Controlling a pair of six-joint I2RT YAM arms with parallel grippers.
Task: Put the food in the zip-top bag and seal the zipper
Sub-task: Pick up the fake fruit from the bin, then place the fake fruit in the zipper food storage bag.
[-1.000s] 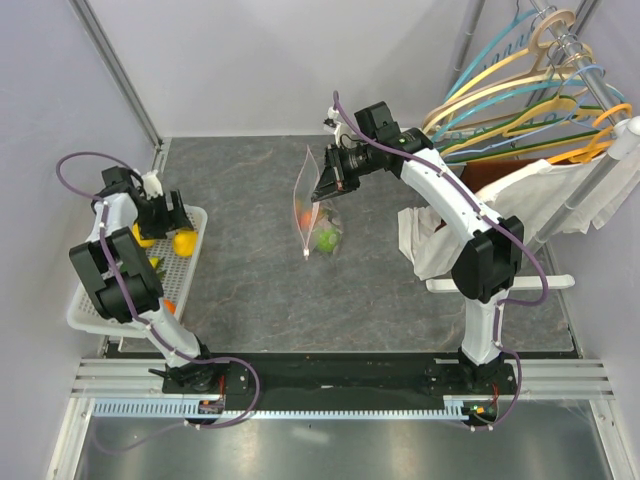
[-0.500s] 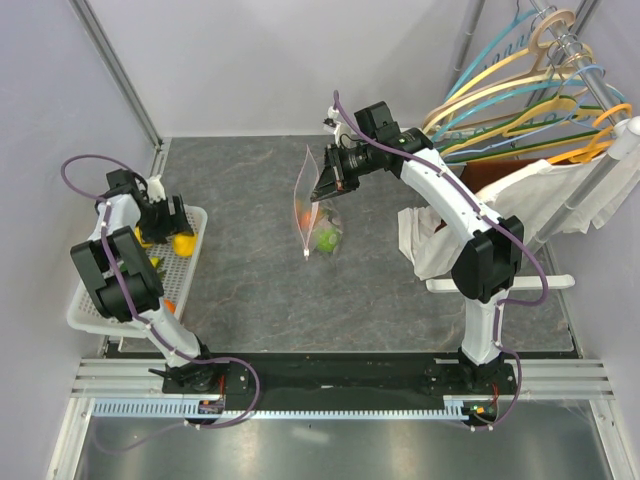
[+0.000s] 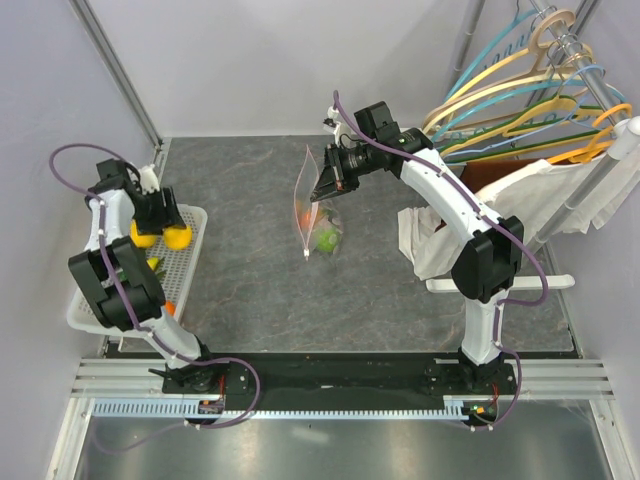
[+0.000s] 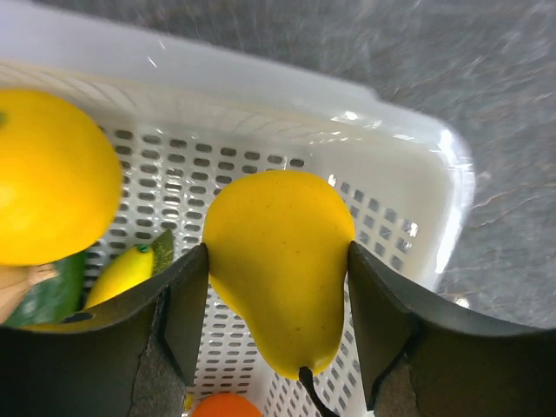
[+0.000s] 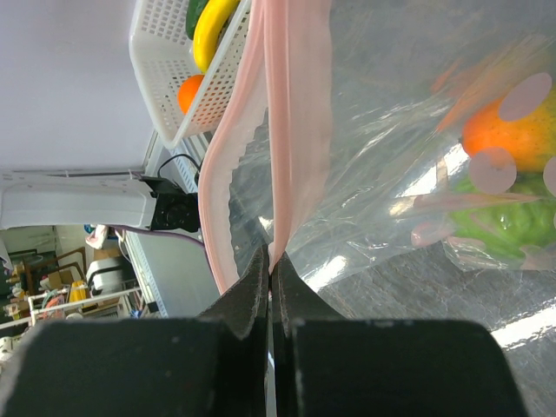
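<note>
A grey table (image 3: 260,290) is noted, with a white mesh basket (image 3: 185,272) set at its left edge; a clear dotted bag (image 3: 308,215) is held up on edge near the table's middle; the right claw (image 3: 325,186) is clenched on one lip of the bag's pink zipper (image 5: 291,130), the other lip being bowed away beside it; the left claw (image 4: 276,261) is found grasping a yellow pear (image 4: 278,226) over the basket; an orange fruit (image 5: 499,130) and a green fruit (image 5: 495,228) are seen inside the bag.
</note>
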